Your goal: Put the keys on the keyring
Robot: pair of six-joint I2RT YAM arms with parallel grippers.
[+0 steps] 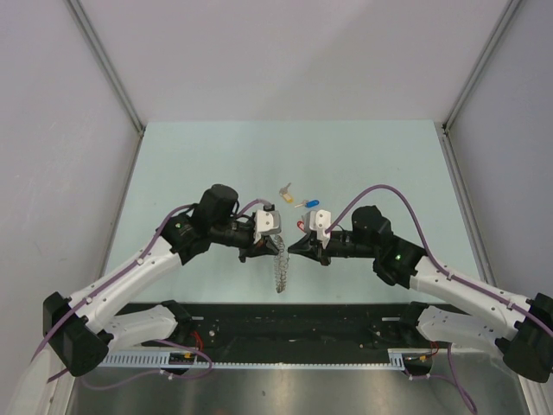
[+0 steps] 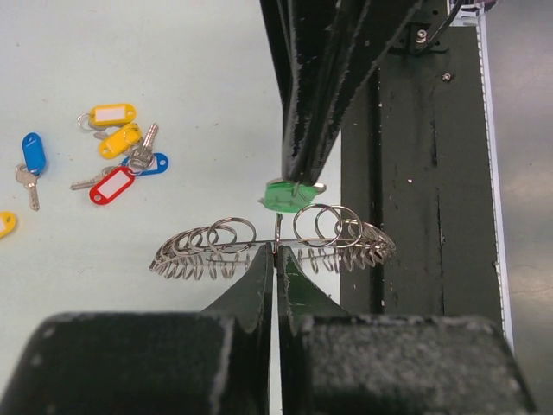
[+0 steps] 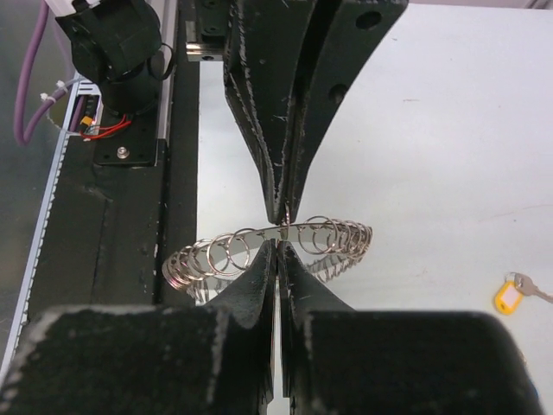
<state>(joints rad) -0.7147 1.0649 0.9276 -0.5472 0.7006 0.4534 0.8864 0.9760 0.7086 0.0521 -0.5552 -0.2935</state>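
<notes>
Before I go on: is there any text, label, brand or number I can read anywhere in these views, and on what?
None readable.
The red key tag and the upper yellow key tag have white faces, either blank or too small to read.
No markings show on the keyring or the green key tag.

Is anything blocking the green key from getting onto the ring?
No, nothing visible does. The right pincer holds the green key just above the ring, its tip reaching the wire where the left pincer pinches it. The other keys lie off to the side on the table.
</notes>
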